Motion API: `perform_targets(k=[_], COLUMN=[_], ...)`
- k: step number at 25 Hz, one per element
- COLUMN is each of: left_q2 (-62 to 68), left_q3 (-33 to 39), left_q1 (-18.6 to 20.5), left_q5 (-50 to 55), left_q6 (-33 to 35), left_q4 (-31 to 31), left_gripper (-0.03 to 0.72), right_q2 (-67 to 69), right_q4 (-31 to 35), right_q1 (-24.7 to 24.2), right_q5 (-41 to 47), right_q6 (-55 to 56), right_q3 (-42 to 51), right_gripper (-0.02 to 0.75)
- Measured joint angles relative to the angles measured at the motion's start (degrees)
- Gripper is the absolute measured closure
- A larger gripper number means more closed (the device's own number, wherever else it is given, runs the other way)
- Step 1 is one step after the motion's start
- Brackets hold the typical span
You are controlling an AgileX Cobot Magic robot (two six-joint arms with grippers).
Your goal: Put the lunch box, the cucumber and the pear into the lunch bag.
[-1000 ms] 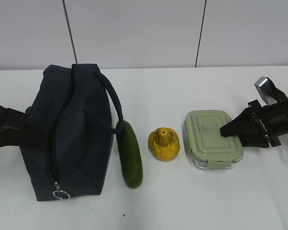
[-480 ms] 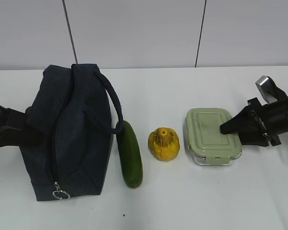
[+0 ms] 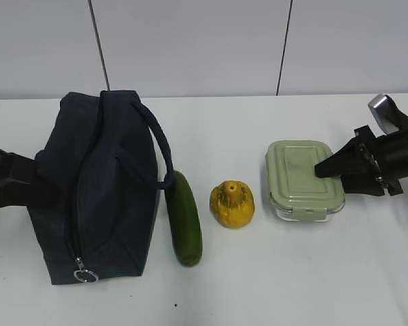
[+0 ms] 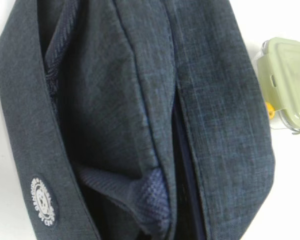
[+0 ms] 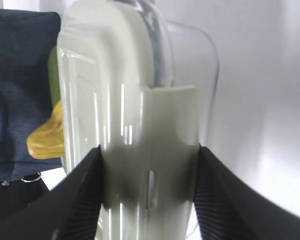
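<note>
My right gripper is shut on the right end of the lunch box, a clear box with a sage-green lid, holding it just off the table. In the right wrist view the fingers clamp its side clip. The yellow pear and the dark green cucumber lie on the table between the box and the navy lunch bag. My left gripper is pressed against the bag's left side; its fingers are hidden. The left wrist view shows mostly the bag's fabric close up, with the lunch box and a bit of the pear at the right.
The bag's zipper ring pull lies at its near end and its loop handle hangs over toward the cucumber. The white table meets a white panelled wall behind.
The right gripper has moved the lunch box up and slightly to the right, away from the pear. The left arm, bag, cucumber and pear have not moved.
</note>
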Motion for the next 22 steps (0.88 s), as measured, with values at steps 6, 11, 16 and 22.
perform_targets(k=[6, 11, 16, 22], left_q2=[0.0, 0.0, 0.0, 0.0], left_q3=[0.0, 0.0, 0.0, 0.0], left_q1=[0.0, 0.0, 0.0, 0.0], left_q5=[-0.3, -0.5, -1.4, -2.1], left_q6=[0.0, 0.0, 0.0, 0.0], left_q4=[0.0, 0.1, 0.1, 0.1], left_gripper=[0.704, 0.704, 0.704, 0.704], right_q2=[-2.0, -4.8, -7.5, -11.5], right_q4=[0.3, 1.3, 2.5, 5.1], right_q1=[0.0, 0.0, 0.3, 4.9], right_q5=[0.0, 0.0, 0.0, 0.0], right_q6=[2.2, 4.6, 6.1, 6.8], right_q3=[0.1, 0.1, 0.1, 0.3], right_gripper=[0.341, 0.342, 0.342, 0.342])
